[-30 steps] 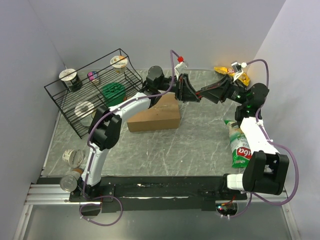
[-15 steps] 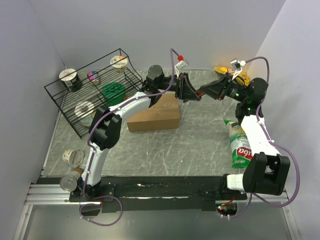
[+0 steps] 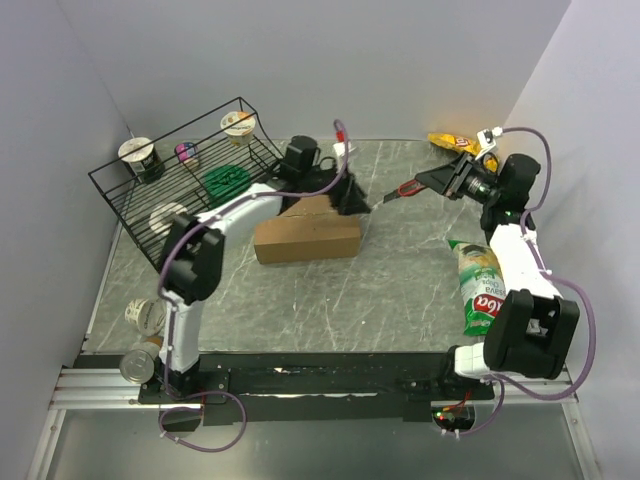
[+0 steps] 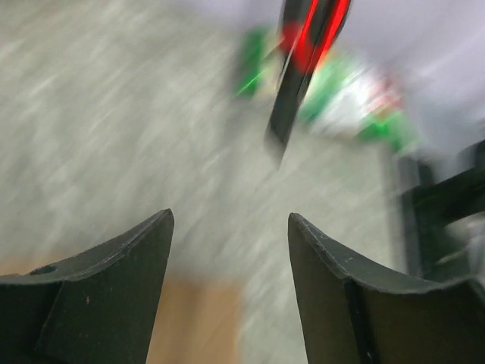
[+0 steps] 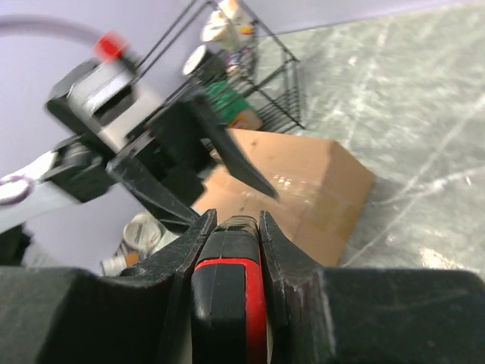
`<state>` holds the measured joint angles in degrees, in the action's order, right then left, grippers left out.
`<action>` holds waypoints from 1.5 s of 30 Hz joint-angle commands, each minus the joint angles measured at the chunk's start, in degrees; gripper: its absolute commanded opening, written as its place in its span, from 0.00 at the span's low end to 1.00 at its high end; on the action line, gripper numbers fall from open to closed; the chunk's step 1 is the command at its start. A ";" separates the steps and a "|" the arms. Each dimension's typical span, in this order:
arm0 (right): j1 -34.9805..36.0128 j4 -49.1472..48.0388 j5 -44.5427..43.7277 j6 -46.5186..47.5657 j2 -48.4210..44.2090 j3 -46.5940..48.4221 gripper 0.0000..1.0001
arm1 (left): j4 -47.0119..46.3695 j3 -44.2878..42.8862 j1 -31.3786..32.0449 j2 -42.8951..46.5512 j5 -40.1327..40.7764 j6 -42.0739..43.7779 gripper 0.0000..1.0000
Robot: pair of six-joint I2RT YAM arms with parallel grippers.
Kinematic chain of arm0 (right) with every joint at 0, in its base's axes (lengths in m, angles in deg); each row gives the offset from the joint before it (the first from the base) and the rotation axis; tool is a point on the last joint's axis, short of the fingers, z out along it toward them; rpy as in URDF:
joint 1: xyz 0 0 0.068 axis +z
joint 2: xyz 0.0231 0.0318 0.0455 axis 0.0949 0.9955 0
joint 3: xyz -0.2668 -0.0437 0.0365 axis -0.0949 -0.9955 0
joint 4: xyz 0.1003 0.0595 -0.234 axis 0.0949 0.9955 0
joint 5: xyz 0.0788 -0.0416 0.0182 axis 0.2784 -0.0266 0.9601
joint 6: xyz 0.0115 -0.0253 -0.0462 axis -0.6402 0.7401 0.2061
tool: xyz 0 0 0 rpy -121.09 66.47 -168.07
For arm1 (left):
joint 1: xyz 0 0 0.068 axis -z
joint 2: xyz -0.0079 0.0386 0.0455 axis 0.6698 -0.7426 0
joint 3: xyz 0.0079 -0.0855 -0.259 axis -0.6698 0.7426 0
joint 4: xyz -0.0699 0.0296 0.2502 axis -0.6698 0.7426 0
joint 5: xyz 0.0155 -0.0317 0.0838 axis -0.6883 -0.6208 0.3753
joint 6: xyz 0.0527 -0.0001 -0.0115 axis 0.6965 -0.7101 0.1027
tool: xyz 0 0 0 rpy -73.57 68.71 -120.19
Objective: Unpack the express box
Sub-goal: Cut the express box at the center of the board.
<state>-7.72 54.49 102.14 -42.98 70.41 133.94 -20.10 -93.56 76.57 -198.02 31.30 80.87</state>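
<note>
I have the box lying flat on the table, left of centre, with its long side running left to right. From the right wrist its top looks closed and has a glossy strip along it. My left gripper hangs over the box's far right corner with the fingers spread and nothing between them. That wrist view is blurred, and I cannot tell whether a fingertip touches the cardboard. My right gripper reaches in from the far right and is clamped on a slim black-and-red tool. The right wrist shows both fingers pressed against the tool's sides. Its tip points left towards the left gripper, close to it but apart. To the far left stands a black wire rack with cups and a green lid in it. A green bag lies on the right of the table beside the right arm, and a yellow packet sits at the far right edge. Two cans rest at the near left corner.
</note>
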 commanded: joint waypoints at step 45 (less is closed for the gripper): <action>16.42 -11.94 -30.26 -3.59 16.75 1.56 0.00 | 8.73 21.95 0.28 11.66 16.74 44.38 0.65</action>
<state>8.30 44.87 71.02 -45.69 87.15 132.72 -10.81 -69.50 76.90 -185.33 49.81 126.07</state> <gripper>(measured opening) 0.316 0.652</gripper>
